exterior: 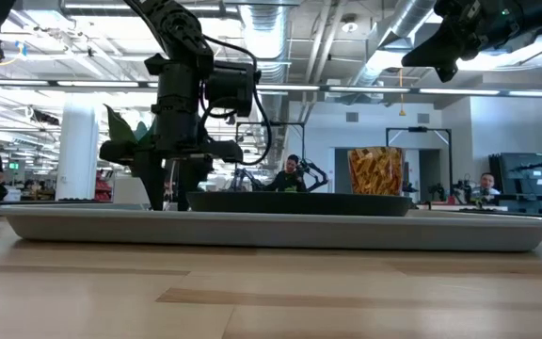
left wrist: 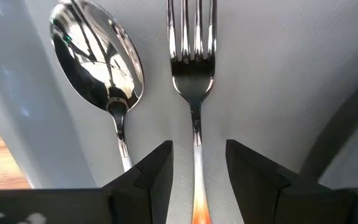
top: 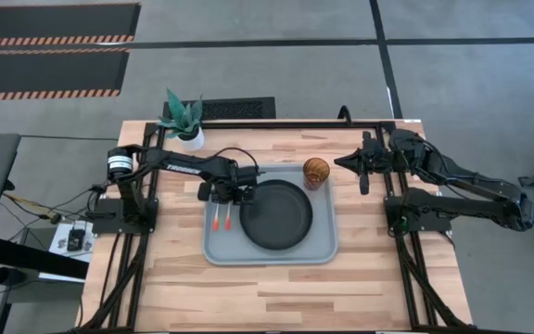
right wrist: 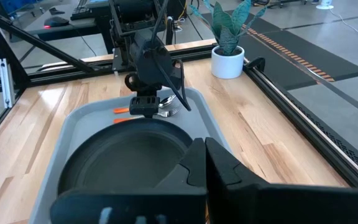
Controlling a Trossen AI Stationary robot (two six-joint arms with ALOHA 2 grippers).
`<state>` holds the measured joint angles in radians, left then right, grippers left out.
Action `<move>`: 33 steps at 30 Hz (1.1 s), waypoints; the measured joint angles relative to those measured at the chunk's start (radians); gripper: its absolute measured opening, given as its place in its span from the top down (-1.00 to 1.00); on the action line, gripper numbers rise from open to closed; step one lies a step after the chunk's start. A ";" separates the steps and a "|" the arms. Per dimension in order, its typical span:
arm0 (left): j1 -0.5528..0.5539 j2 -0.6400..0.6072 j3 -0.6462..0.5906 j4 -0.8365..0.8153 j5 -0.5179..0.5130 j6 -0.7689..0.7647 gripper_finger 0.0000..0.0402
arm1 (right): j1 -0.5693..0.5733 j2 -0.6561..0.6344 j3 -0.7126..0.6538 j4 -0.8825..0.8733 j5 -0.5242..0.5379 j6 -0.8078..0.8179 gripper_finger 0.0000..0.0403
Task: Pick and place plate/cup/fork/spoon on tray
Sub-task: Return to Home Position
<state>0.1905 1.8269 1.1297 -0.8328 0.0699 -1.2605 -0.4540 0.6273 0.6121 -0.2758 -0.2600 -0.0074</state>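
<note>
Reaching in over the tray (top: 269,254) from nine o'clock, the left gripper (top: 227,195) hangs over the tray's left strip, its fingers (left wrist: 156,171) parted narrowly with the fork's handle running between them; whether the pads touch the handle cannot be told. In the left wrist view the fork (left wrist: 194,93) lies flat on the pale tray floor, and the spoon (left wrist: 101,68) lies just beside it, roughly parallel, bowl up. From above, the two red-orange handles show side by side at the tray's nine o'clock edge, left of the plate (top: 275,214).

The black plate sits in the middle of the tray, filling about a third of it. The cup (top: 316,172) stands upright at the tray's one o'clock corner, just beside the plate's rim.

The right gripper (top: 364,165) is raised off the table at three o'clock of the cup, clear of the tray, its fingers (right wrist: 219,162) closed together on nothing. A white pot with a green plant (top: 184,119) stands on the wooden table (top: 295,297) at eleven o'clock of the tray, well apart from it.
</note>
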 joint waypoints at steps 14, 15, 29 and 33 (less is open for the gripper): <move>0.000 -0.125 0.003 -0.036 -0.105 0.016 0.33 | 0.000 0.000 0.000 -0.001 0.000 0.000 0.97; -0.001 -0.139 0.003 -0.042 -0.119 0.032 0.33 | 0.000 0.000 0.000 -0.001 0.000 0.000 0.97; -0.113 -0.362 -0.024 0.035 -0.428 0.410 0.91 | 0.000 0.000 0.000 -0.005 0.001 0.000 0.85; -0.164 -0.436 -0.086 0.150 -0.476 0.494 0.97 | 0.000 0.000 0.000 -0.003 0.001 0.039 0.88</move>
<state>0.0261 1.3911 1.0442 -0.6833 -0.4065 -0.7665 -0.4541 0.6273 0.6121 -0.2787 -0.2588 0.0320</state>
